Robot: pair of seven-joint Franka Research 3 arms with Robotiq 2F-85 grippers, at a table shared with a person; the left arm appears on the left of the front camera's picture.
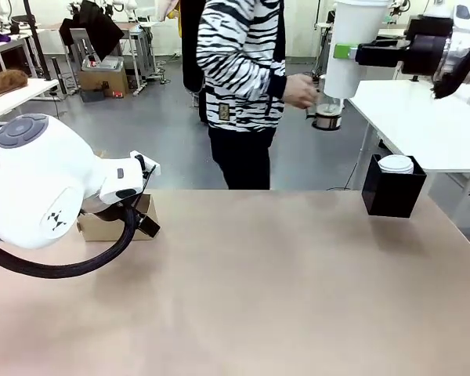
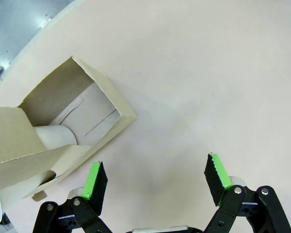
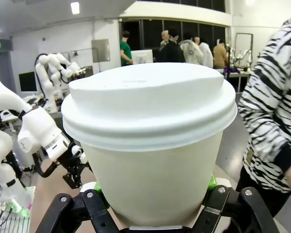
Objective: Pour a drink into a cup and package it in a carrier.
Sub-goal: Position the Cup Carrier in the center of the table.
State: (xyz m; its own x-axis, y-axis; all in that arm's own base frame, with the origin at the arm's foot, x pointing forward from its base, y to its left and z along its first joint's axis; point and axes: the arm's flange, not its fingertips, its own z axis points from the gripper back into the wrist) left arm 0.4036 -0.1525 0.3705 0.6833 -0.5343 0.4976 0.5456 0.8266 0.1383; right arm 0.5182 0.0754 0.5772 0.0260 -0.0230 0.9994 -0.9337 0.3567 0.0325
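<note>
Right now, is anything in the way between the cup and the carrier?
Yes, maybe: the left arm hangs right at the carrier, its open left pincer beside it. The right pincer holds the cup high, far across the table.

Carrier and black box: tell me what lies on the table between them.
Nothing. In the front view, the table between the carrier and the black box is bare tan surface.

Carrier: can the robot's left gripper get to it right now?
Probably yes. The left gripper is open and hangs just beside the carrier, with bare table between them and nothing in the way.
</note>
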